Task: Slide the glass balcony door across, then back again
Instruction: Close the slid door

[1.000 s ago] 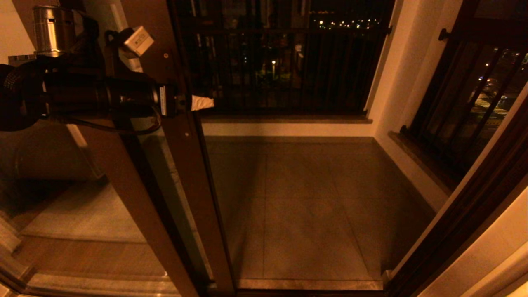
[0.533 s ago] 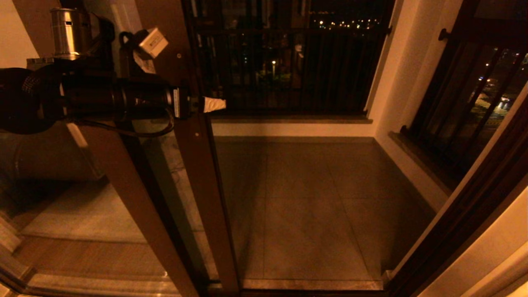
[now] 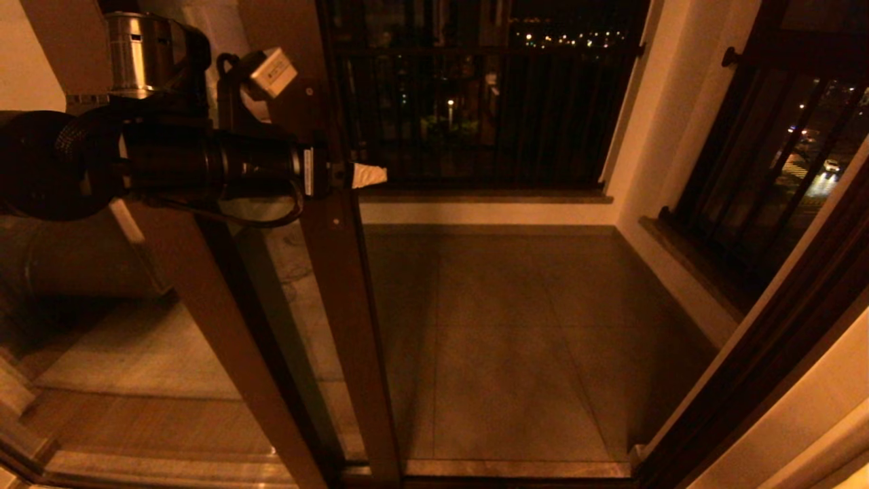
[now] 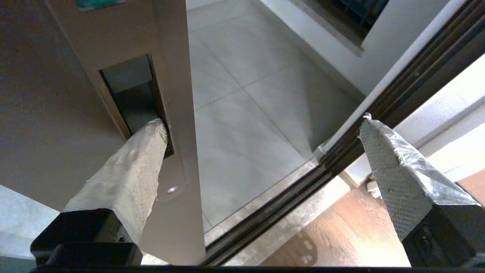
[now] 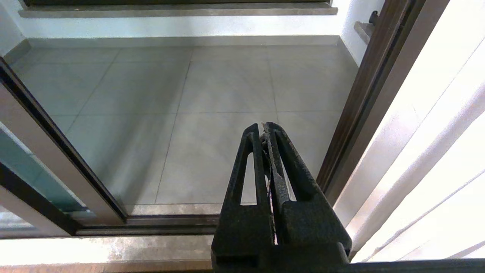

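- The glass balcony door [image 3: 339, 285] stands toward the left of the doorway in the head view, its dark brown stile running from the top of the view down to the floor track at the near edge.
- To the right of that stile the doorway is open onto the tiled balcony floor [image 3: 502, 326].
- The left gripper [image 4: 261, 136] is up at the stile, reaching in from the left, with its jaws spread wide.
- One tape-wrapped finger [image 4: 129, 178] has its tip pushed into the narrow recessed handle slot [image 4: 130, 94] in the stile, touching the slot's edge nearest the open doorway.
- The other tape-wrapped finger [image 4: 394, 170] hangs free in the open doorway, well apart from the stile and touching nothing.
- In the head view the left arm lies level across the glass, and a pale fingertip [image 3: 368, 176] shows just past the stile's right edge.
- A small screw [image 4: 172, 189] sits in the stile plate just beside the inserted finger.
- The right gripper [image 5: 265, 131] hangs low and idle near the right side of the doorway, above the floor tiles, its two black fingers pressed together with nothing between them.
- At the far side of the balcony a black-barred window [image 3: 475, 95] shows night lights; another barred window [image 3: 781, 156] is on the right wall.
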Tool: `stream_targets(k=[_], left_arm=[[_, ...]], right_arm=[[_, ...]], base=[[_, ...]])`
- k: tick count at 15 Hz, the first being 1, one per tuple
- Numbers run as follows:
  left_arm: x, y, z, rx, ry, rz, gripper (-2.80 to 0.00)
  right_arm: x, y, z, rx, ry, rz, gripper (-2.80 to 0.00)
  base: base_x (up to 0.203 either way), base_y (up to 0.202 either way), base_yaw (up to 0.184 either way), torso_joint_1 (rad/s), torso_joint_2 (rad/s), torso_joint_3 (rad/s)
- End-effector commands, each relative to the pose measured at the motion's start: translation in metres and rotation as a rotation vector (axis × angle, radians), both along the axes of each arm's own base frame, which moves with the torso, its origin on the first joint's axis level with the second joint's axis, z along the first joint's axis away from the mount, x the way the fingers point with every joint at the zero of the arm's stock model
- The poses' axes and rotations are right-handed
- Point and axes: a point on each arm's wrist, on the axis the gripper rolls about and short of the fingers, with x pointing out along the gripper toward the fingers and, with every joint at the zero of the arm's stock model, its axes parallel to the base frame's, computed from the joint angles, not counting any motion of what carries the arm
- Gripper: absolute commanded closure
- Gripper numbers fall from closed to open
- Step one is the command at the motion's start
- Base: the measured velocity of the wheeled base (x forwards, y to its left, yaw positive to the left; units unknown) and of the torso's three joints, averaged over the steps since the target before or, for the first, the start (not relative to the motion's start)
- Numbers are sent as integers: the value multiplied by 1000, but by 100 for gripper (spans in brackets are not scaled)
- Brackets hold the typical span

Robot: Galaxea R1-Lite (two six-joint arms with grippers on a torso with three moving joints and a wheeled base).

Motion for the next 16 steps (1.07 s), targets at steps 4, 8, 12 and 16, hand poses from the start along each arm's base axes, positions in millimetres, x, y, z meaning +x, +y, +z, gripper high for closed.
stream_targets(k=[4,8,12,16], left_arm=[[2,-9,1,-2,-8,-21,-280],[-2,-15,2,-2,-11,-35,-280],[-4,-20,2,-3,-12,-51,-280],[-7,-23,3,-4,-13,-56,-280]], right_arm=[[0,0,0,0,0,1,0],[0,0,0,0,0,1,0],[0,0,0,0,2,1,0],[0,0,0,0,2,1,0]], base=[[0,0,0,0,0,0],[0,0,0,0,0,0],[0,0,0,0,0,0],[0,0,0,0,0,0]])
